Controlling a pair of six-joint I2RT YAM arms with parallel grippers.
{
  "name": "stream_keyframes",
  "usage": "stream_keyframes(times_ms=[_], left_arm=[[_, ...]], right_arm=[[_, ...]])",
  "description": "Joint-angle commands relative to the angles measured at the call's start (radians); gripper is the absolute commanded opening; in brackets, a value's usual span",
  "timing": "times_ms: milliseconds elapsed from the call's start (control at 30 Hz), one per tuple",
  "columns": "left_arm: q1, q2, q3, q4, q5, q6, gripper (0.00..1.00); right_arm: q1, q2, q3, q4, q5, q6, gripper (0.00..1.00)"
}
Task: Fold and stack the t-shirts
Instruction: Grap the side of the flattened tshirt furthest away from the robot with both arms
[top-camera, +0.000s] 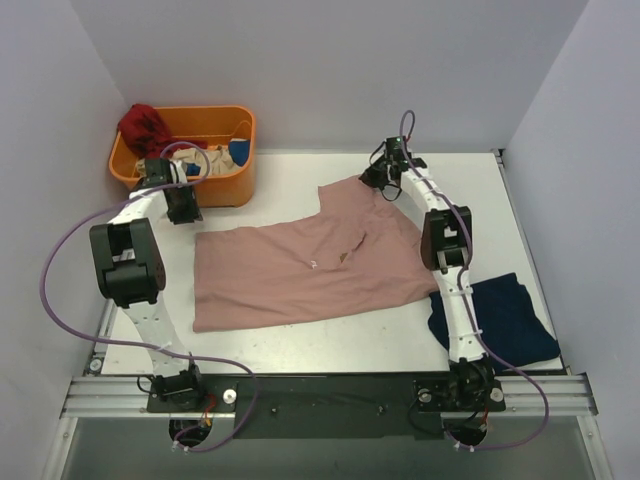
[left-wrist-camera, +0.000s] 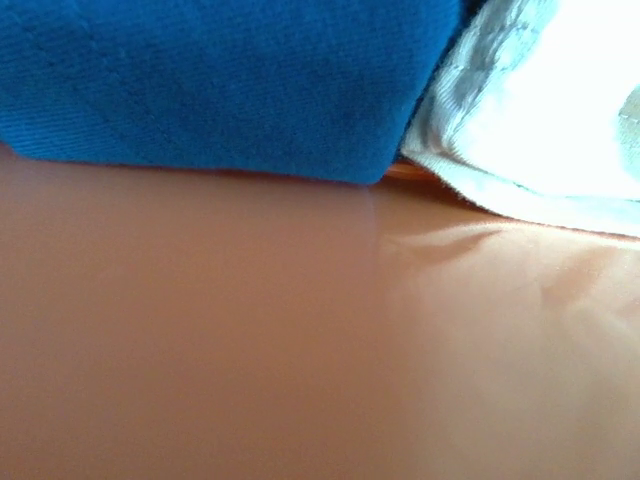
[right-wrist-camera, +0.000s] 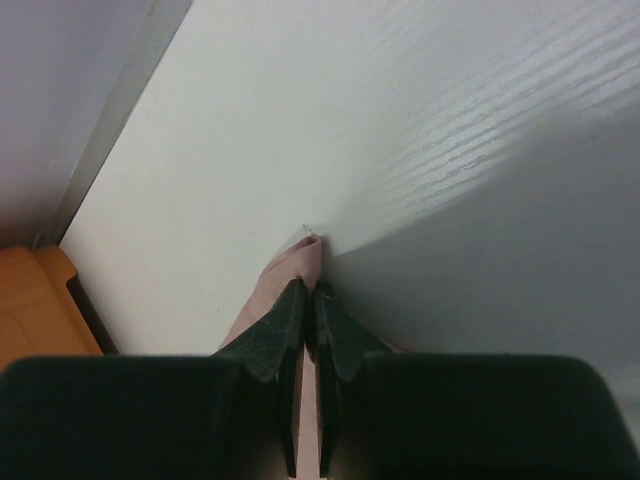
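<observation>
The dusty-pink t-shirt (top-camera: 300, 265) lies spread flat across the middle of the table, with a small print near its centre. My right gripper (top-camera: 374, 180) is at the shirt's far right corner. In the right wrist view it (right-wrist-camera: 312, 290) is shut on a pinched fold of that pink cloth (right-wrist-camera: 303, 254), down at the table top. The dark navy t-shirt (top-camera: 505, 320) lies folded flat at the near right, partly under the right arm. My left gripper (top-camera: 185, 208) hangs by the front of the orange basket (top-camera: 228, 185). Its fingers do not show in the left wrist view.
The orange basket (left-wrist-camera: 250, 340) at the far left holds red cloth (top-camera: 145, 125), blue cloth (left-wrist-camera: 220, 80) and white cloth (left-wrist-camera: 540, 110). Grey walls close in the table on three sides. A metal rail (top-camera: 330, 385) runs along the near edge.
</observation>
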Motion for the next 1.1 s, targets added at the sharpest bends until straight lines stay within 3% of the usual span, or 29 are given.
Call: stream_keyframes(times_ms=[0,200,333,433,533,667,833,1067], left_arm=[[0.021,0.052,-0.029,-0.161,0.036,-0.022,0.4],[0.056,-0.092,-0.122,-0.21,0.04,0.029,0.42],[0.024,-0.185,-0.197,-0.117,0.036,0.208,0.44],[0.018,-0.178,-0.167,-0.115,0.017,0.35,0.45],[0.023,-0.184,-0.139,-0.156,0.028,0.4,0.45],[0.015,-0.222,-0.173,-0.081,0.069,0.475,0.48],[0.013,-0.053,0.036,-0.107,-0.033,0.458,0.5],[0.01,0.032,0.219,-0.118,-0.032,0.418,0.52]], right_arm=[[-0.031,-0.072,-0.032,-0.002,-0.031,-0.02,0.0],[-0.019,-0.2,-0.115,0.104,-0.133,-0.075,0.0],[0.001,-0.26,-0.133,0.121,-0.136,-0.124,0.0],[0.006,-0.268,-0.125,0.122,-0.133,-0.132,0.0],[0.006,-0.279,-0.138,0.119,-0.125,-0.138,0.0],[0.006,-0.294,-0.165,0.121,-0.127,-0.157,0.0],[0.004,-0.317,-0.193,0.121,-0.133,-0.175,0.0],[-0.005,-0.349,-0.236,0.121,-0.137,-0.195,0.0]])
